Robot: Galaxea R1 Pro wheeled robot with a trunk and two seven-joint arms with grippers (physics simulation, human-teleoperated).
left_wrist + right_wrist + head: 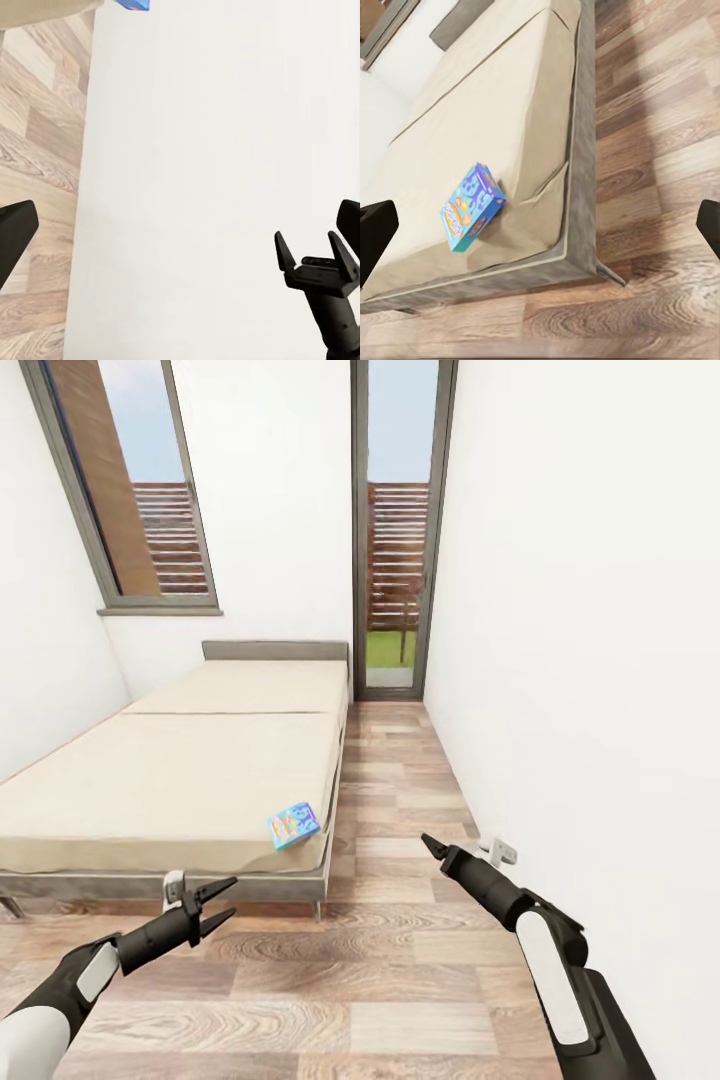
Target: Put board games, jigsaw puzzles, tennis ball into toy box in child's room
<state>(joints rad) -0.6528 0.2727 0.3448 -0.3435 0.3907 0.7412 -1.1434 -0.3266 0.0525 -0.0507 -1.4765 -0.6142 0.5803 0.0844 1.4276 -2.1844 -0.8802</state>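
Left tool (222,903) — board game (293,825) beyond

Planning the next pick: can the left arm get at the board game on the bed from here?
Probably yes. The board game lies flat near the bed's front corner beside the floor, nothing on or around it. The left gripper hangs just below that edge, jaws open, though it would likely need lifting over the mattress edge.
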